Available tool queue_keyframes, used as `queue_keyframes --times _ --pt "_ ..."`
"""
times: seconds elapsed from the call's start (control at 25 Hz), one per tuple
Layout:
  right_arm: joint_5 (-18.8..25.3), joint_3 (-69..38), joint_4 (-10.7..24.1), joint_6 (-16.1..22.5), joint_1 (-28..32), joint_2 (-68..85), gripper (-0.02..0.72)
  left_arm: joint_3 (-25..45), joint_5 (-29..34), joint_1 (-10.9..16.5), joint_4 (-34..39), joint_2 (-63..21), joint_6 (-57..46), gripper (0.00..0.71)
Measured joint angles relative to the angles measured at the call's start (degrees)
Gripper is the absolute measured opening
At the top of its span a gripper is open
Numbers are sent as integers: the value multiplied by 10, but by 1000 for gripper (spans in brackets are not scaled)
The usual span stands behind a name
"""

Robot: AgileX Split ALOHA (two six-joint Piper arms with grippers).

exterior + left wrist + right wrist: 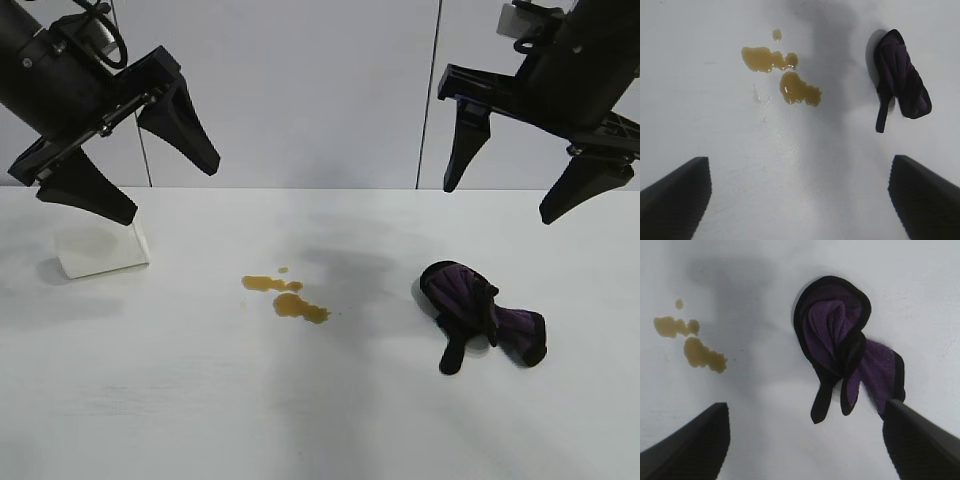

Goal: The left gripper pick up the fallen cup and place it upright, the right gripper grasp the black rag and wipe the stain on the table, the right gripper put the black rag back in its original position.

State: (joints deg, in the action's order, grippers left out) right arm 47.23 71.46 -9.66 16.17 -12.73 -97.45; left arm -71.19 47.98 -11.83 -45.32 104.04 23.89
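Left gripper (128, 160): raised above cup (103, 249), fingers wide apart, holding nothing. Cup near worktop (150, 400) rear left edge. Right gripper (518, 182): spread, empty, above black rag (480, 313) right of centre. Stain (285, 295) mid-worktop, unwiped.

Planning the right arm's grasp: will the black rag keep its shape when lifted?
Probably not. The black rag lies bunched in soft folds, so it likely sags. Its loose strap tail would probably dangle. It looks light and unlikely to roll.

The cup (102, 250) is partly hidden behind the left pincer's (170, 185) lower finger — its rim unseen; both arms are cut off by the exterior view's top edge.
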Motion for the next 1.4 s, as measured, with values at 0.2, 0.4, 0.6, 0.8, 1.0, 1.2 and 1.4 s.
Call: queue_keyframes --times 0.2,0.4,0.6,0.8,1.0,1.2,1.4 --pt "0 0 0 0 0 0 580 0 0 0 0 0 0 693" --pt "0 0 0 0 0 0 580 0 0 0 0 0 0 693" --pt "0 0 0 -4 0 0 580 0 0 0 0 0 0 693" --pt "0 0 3 -10 0 0 580 0 3 0 0 0 0 693" --pt "-2 0 9 -13 0 0 580 -11 26 0 54 0 86 693" --pt "-5 0 11 -24 0 0 580 -30 20 0 220 0 392 693" --pt "-5 0 12 -38 0 0 580 -30 -73 0 303 11 480 693"
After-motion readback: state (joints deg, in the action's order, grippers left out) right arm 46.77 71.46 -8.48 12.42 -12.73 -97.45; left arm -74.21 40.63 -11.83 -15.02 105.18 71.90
